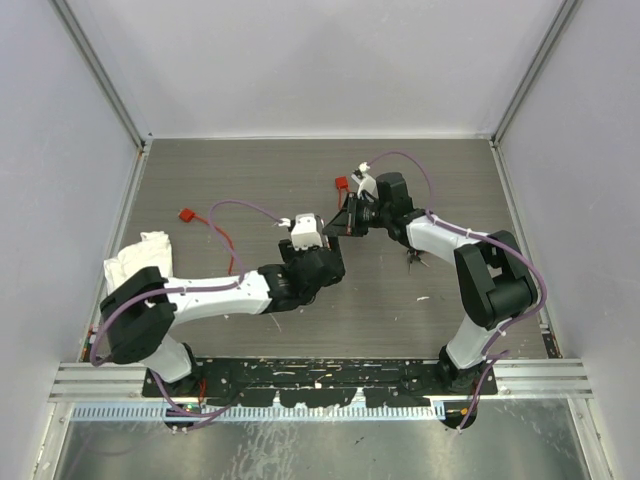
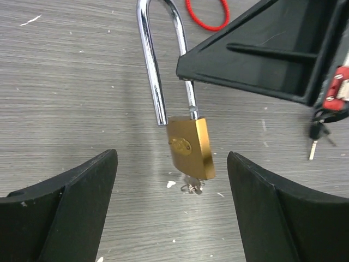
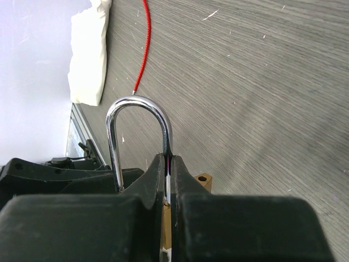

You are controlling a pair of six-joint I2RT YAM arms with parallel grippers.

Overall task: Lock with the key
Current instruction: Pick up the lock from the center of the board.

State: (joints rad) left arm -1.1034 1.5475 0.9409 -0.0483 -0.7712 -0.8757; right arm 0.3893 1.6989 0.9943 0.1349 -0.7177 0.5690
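A brass padlock (image 2: 188,144) with a long silver shackle (image 2: 152,65) hangs above the table. My right gripper (image 3: 168,159) is shut on one leg of the shackle (image 3: 136,103). Its black finger also shows in the left wrist view (image 2: 262,49). The shackle's free leg is out of the body, and the brass corner with its empty hole (image 3: 204,179) shows. My left gripper (image 2: 172,158) is open and empty, with one finger on each side just in front of the padlock. The key (image 2: 315,137), dark heads and a thin blade, lies on the table (image 1: 415,260) under my right forearm. A small silvery bit (image 2: 191,187) shows under the padlock; I cannot tell what it is.
A red cable (image 1: 225,235) with a red plug (image 1: 185,214) runs across the left of the table (image 1: 250,170). A white cloth (image 1: 135,262) lies at the left edge. Another red plug (image 1: 341,184) sits behind the grippers. Walls close the table on three sides.
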